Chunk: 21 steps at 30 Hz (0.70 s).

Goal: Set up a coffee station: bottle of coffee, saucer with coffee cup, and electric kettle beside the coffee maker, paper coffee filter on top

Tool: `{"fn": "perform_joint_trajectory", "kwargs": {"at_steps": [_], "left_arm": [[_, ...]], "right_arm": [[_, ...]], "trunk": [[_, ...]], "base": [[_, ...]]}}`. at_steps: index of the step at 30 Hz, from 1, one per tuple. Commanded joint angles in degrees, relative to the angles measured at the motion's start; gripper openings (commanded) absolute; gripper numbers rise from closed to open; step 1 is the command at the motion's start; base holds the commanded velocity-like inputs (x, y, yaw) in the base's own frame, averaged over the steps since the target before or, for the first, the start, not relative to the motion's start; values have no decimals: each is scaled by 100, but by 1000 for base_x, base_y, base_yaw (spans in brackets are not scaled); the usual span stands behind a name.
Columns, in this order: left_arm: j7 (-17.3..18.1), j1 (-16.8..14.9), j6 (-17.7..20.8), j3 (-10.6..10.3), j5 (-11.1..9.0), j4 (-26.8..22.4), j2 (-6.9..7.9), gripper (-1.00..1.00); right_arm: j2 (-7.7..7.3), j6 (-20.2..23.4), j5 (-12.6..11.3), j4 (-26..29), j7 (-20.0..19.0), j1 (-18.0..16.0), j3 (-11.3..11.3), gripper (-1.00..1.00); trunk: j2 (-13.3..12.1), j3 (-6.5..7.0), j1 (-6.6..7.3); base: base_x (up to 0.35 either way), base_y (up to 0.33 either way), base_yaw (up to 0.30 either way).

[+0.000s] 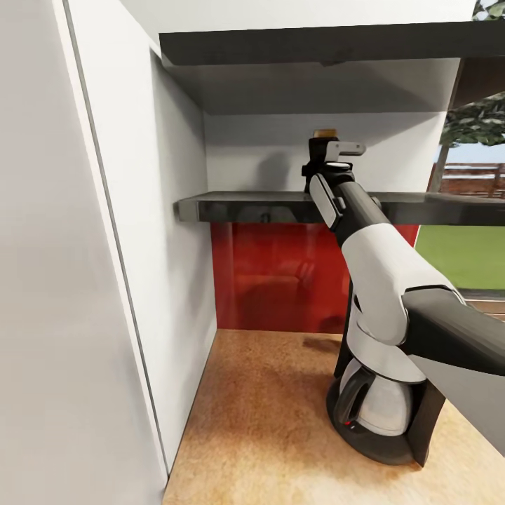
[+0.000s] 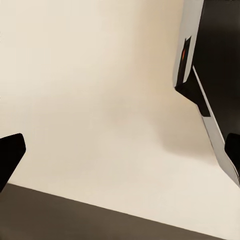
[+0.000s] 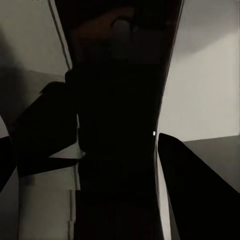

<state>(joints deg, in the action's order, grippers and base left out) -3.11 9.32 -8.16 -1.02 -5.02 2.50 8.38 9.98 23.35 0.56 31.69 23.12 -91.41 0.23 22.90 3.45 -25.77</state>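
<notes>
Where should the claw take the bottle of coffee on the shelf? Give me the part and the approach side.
Grip the bottle of coffee across its flat sides at mid-body, below the yellow-brown cap. Come in level from the open front of the kitchen shelf: the bottle stands upright with the wall behind it and a board overhead. The right claw is lined up this way.

Coffee maker (image 1: pixel 382 410) on the desk (image 1: pixel 266 428), right of a wall; kitchen shelf (image 1: pixel 245 207) above, bottle of coffee (image 1: pixel 325 133) on it.
</notes>
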Motion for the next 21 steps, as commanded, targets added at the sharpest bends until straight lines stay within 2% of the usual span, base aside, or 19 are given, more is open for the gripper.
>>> {"fn": "perform_joint_trajectory", "kwargs": {"at_steps": [1,5,13,21], "left_arm": [[-1,-3,-31,-14,-51,9,1,100],[-5,-6,-28,-17,-53,9,-1,100],[-6,-9,-27,-17,-52,6,-2,100],[-6,-9,-27,-15,-55,5,-3,100]], "right_arm": [[1,29,-7,11,26,0,3,-100],[1,30,-23,36,17,0,4,-100],[1,46,-59,345,-15,0,-12,-100],[1,55,-64,408,-18,0,10,-100]], "trunk": [[3,-1,-2],[3,-1,-2],[3,-1,-2],[3,-1,-2]], "base": [[-16,0,0],[-183,0,0],[-326,0,0],[-337,0,0]]}}
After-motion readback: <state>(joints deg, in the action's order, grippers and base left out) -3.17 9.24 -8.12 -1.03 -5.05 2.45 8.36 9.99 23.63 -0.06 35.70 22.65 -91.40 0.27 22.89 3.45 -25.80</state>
